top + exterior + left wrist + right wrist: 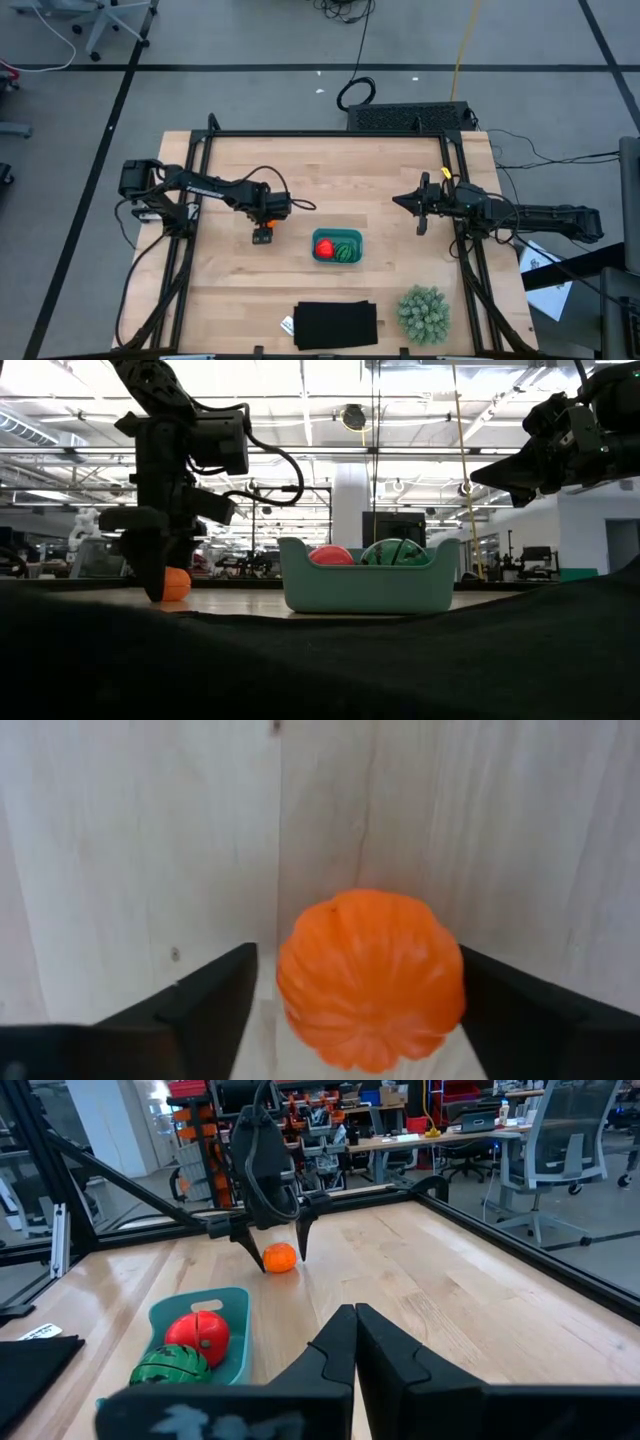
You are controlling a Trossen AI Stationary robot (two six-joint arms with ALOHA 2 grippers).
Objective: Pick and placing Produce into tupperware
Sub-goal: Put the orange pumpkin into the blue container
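The orange round produce [370, 980] rests on the wooden table left of the teal tupperware [360, 240]. My left gripper [263, 237] points down over it, open, with one finger on each side of it. The red produce [324, 246] and the dark green produce [346, 251] lie inside the tupperware side by side. My right gripper [398, 201] hangs shut and level above the table's right half, holding nothing. My left gripper comes at the orange produce from above, fingers pointing down. One finger [215, 1005] stands a narrow gap off its side. The other finger [510, 1015] lies right at its opposite side [455, 990]; I cannot tell whether it touches. The produce sits on the table.
A black flat rectangle [335, 325] lies at the near edge with a white tag [287, 325] beside it. A pale-green spiky plant ball [423, 312] stands at the near right. Black frame rails [200, 170] run along the table's sides.
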